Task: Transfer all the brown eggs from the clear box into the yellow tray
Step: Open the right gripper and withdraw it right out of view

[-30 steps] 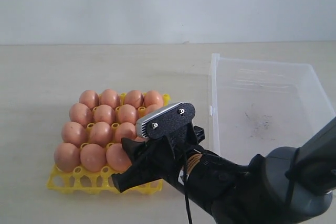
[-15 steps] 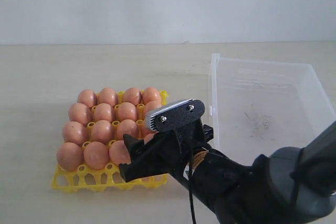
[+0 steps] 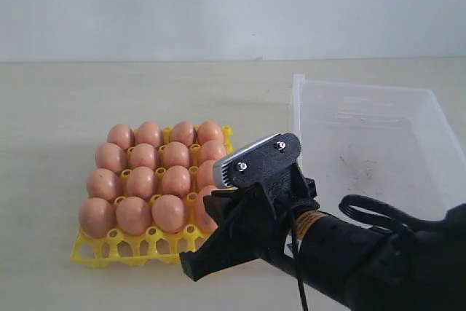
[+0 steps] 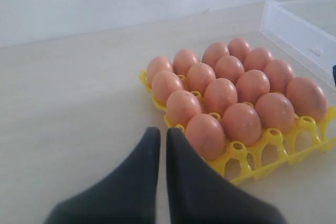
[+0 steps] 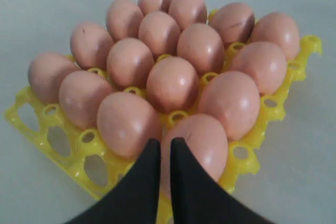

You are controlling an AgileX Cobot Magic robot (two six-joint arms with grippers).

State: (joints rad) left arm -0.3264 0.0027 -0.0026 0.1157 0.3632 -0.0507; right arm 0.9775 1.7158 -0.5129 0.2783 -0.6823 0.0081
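Note:
Several brown eggs (image 3: pixel 142 182) (image 4: pixel 220 95) (image 5: pixel 170 85) fill every cup of the yellow tray (image 3: pixel 87 253) (image 4: pixel 270 139) (image 5: pixel 21 109). The clear box (image 3: pixel 364 87) (image 4: pixel 299 30) stands to the tray's right with no egg showing in it. My right gripper (image 3: pixel 191 269) (image 5: pixel 160 142) is shut and holds nothing. It hangs just in front of the tray's front right corner, and its tips point at the nearest egg. My left gripper (image 4: pixel 161 132) is also shut with nothing in it, beside another corner of the tray. The exterior view does not show it.
The right arm's black body (image 3: pixel 335 253) fills the lower right of the exterior view, in front of the box. Pale tabletop (image 3: pixel 109 92) spreads to the left of the tray and behind it. A white wall (image 3: pixel 218 5) rises at the back.
My right gripper has drawn back from the tray's front right corner and its jaws have shut. The egg in that corner cup is now uncovered. The tray shifted slightly.

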